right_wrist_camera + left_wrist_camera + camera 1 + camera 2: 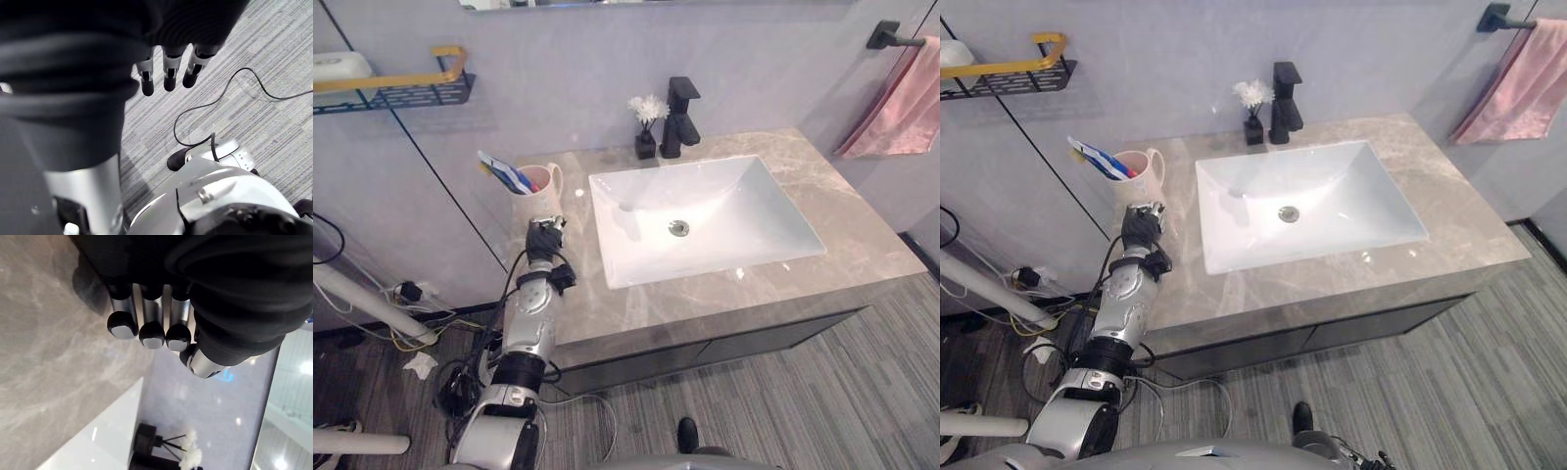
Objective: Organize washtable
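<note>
Head stereo pair: high up, near-left of washtable [862, 245], pitched steeply down, mid range. Both eyes share sink [705, 220], faucet [680, 117], cup [543, 186], towel [901, 103] far right, wall shelf [401, 88] far left. Right eye has same scene with small sideways offset.
Left wrist cam: very close, looks along left hand [151, 320] over washtable toward far wall. Shares sink corner and flower vase [145, 436] with head pair.
Right wrist cam: close, faces down past right hand [169, 68] at floor [274, 44].
</note>
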Motion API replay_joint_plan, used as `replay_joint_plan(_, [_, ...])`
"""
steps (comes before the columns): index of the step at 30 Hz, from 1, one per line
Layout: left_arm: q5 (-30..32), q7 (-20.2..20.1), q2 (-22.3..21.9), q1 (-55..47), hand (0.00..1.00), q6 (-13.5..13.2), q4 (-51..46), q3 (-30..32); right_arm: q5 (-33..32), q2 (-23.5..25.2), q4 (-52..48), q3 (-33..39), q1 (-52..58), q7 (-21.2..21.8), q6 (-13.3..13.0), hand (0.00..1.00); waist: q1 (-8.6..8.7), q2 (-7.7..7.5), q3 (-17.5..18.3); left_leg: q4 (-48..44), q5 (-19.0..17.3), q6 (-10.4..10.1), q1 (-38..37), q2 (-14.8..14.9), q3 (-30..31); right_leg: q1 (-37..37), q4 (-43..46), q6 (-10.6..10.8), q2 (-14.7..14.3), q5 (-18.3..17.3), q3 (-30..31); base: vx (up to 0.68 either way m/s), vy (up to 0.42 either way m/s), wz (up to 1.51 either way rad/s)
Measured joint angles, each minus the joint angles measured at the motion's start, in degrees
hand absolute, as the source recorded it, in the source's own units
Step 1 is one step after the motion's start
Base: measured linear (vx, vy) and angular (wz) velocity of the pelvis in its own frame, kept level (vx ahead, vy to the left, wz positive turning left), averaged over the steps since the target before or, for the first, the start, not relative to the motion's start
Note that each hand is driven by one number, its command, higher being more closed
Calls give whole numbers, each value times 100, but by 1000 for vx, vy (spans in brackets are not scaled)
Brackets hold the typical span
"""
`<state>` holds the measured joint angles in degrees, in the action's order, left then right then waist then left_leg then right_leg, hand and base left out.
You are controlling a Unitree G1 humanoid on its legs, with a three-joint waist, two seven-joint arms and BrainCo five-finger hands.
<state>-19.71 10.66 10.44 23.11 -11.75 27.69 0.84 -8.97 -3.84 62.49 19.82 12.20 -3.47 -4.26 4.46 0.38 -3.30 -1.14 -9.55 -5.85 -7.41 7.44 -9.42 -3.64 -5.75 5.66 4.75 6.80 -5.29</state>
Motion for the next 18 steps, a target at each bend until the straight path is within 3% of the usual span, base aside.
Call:
replay_joint_plan(6, [-9, 94, 302, 504, 100, 47, 389, 217, -5, 1, -12, 73, 7, 32, -4, 0, 13, 18, -112, 1, -10, -17, 12, 7, -138, -122, 1, -8, -33, 31, 136, 21, -1, -11])
replay_joint_plan(10, [-8, 143, 563, 697, 100, 74, 432, 250, -8, 39, -185, 75, 41, 36, -2, 0, 132, 1, -224, -8, -10, -17, 87, -2, -149, -216, 1, -8, -31, 54, 167, 7, 2, -4])
replay_joint_plan(18, [-5, 178, 568, 820, 100, 91, 398, 253, -13, 44, -190, 105, 47, 73, -4, 0, 125, 6, -321, -7, -11, -16, 89, -12, -192, -228, 1, -5, -27, 64, 191, 2, 0, 0])
